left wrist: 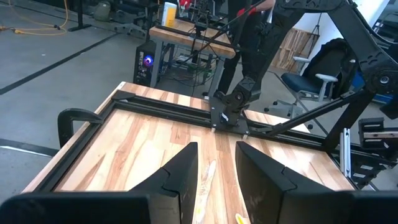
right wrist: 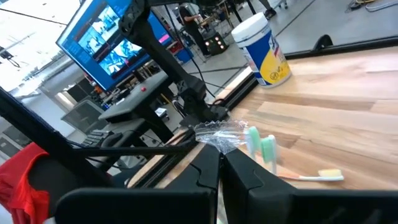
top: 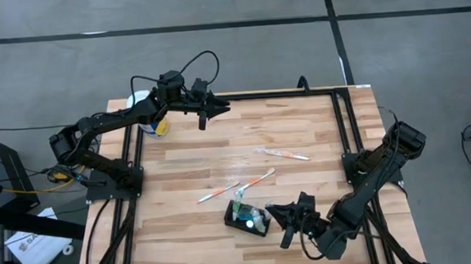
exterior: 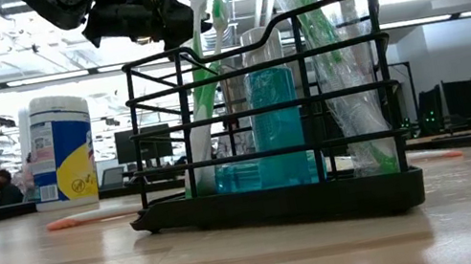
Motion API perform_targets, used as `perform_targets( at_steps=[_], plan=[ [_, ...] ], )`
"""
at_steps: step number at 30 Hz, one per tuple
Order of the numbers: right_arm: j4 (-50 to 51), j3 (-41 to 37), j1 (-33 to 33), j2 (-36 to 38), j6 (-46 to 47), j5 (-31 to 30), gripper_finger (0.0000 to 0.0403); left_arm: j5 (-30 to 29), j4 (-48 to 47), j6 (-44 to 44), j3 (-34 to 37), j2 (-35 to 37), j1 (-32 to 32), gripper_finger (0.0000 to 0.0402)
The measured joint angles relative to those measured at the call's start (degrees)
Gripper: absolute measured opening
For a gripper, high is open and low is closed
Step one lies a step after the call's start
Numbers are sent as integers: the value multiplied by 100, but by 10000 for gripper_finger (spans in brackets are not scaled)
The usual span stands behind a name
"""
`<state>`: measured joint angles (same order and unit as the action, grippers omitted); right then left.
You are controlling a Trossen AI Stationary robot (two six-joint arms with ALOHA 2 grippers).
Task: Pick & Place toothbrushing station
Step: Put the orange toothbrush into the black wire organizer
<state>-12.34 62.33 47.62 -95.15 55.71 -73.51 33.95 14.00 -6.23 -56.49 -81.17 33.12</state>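
Black toothbrushing station (top: 247, 218) beside a blue-yellow-labelled canister (exterior: 61, 150), text unreadable.

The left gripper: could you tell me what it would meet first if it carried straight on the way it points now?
Probably nothing soon. The left gripper, open, points across bare table toward the right arm's base at the far edge; a toothbrush lies flat below its line.

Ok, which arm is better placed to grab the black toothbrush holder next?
The right. Its gripper sits right beside the toothbrushing station at the table's near edge, fingers nearly closed. The left gripper hangs open at the far edge near the canister, well away.
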Motion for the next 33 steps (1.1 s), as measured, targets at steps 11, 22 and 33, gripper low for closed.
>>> perform_targets(
  at_steps=[11,22,33],
  plan=[
    [-188,-8,-1,-847,1023,-112,0,0,24,42,0,0,0,101],
    [-155,-2,-1,-895,1272,-158,1,0,26,41,0,0,0,101],
    [-178,-2,-1,-895,2235,-149,160,0,20,40,0,0,0,101]
  ],
)
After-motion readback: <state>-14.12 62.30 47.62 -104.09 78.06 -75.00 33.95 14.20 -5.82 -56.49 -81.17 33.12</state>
